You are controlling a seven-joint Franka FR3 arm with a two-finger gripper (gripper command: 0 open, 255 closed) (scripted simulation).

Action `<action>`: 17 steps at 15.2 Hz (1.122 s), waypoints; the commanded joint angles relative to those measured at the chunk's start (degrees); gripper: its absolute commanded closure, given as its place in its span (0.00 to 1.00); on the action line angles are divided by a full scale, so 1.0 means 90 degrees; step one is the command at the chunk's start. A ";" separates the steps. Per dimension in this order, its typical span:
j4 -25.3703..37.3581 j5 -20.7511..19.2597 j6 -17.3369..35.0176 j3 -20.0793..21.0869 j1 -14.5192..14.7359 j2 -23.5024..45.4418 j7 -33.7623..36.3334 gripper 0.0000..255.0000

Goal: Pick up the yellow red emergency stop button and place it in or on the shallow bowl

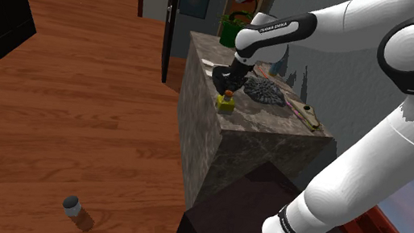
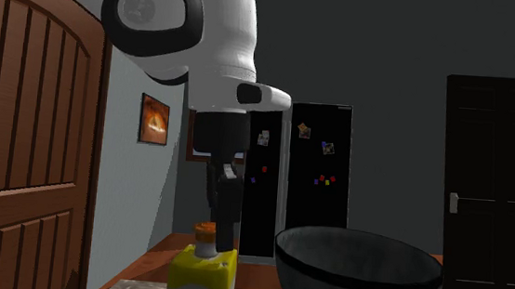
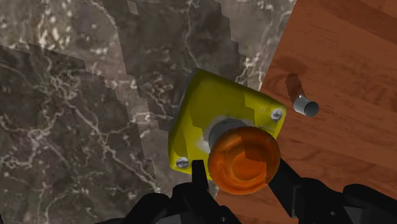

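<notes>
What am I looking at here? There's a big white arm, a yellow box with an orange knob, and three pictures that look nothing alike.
It is a simulated robot arm with a black gripper for a hand. One picture looks down from beside the arm's base. The second looks low across the work surface. The third comes from a camera on the hand itself.

The surface is a marbled stone block. On it sits the yellow button, an emergency stop switch with an orange-red knob. Near it is a dark bowl, which is where the button should end up.

The gripper is down at the knob, but I can't tell whether it has hold of it. The yellow box rests on the block. A small grey cylinder is on the wooden floor below.
</notes>
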 commanded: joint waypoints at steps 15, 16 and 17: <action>0.0616 -0.0141 -0.1024 0.0002 -0.0013 -0.0380 0.0159 1.00; 0.0677 -0.0149 -0.1108 0.0003 -0.0013 -0.0404 0.0170 1.00; 0.0739 -0.0157 -0.1192 0.0004 -0.0014 -0.0427 0.0181 1.00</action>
